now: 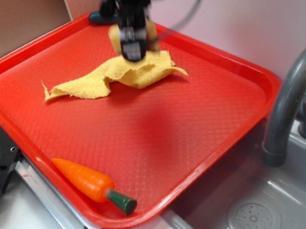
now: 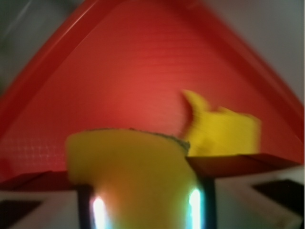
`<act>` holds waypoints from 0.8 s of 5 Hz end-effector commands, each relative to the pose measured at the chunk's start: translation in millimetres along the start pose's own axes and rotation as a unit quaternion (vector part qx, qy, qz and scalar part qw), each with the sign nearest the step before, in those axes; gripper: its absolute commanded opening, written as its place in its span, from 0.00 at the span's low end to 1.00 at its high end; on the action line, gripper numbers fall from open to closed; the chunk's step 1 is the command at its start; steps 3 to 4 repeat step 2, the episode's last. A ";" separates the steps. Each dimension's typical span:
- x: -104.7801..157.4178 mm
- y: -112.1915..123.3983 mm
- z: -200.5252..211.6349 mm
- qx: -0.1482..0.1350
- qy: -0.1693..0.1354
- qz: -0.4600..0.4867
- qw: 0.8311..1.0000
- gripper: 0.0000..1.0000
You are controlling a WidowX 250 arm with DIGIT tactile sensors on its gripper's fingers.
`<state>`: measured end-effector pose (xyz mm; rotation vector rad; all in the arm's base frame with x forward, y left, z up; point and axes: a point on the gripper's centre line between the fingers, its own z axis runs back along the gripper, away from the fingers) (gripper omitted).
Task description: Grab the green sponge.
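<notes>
The green sponge (image 2: pixel 128 162) is a yellow foam block with a thin dark scrub edge along its top. It fills the gap between my fingers in the wrist view. My gripper (image 2: pixel 145 191) is shut on it. From outside, the gripper (image 1: pixel 131 45) hangs motion-blurred over the far part of the red tray (image 1: pixel 156 132). Bits of the yellow sponge (image 1: pixel 151 34) show on both sides of it. The sponge is clear of the tray.
A crumpled yellow cloth rag (image 1: pixel 118 75) lies just below the gripper and shows again as the rag (image 2: pixel 224 131) on the right. A toy carrot (image 1: pixel 90 182) rests at the tray's near edge. A dark object (image 1: pixel 101 17) sits on the far rim. A grey faucet (image 1: pixel 297 94) and sink (image 1: pixel 279 182) are to the right.
</notes>
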<state>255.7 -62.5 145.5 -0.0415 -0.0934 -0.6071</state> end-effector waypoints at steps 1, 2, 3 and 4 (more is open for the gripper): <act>-44.3 -13.4 95.9 0.018 -0.074 0.251 0.965 0.00; -45.3 -14.7 99.3 0.001 -0.046 0.286 0.957 0.00; -45.3 -14.7 99.3 0.001 -0.046 0.286 0.957 0.00; -45.3 -14.7 99.3 0.001 -0.046 0.286 0.957 0.00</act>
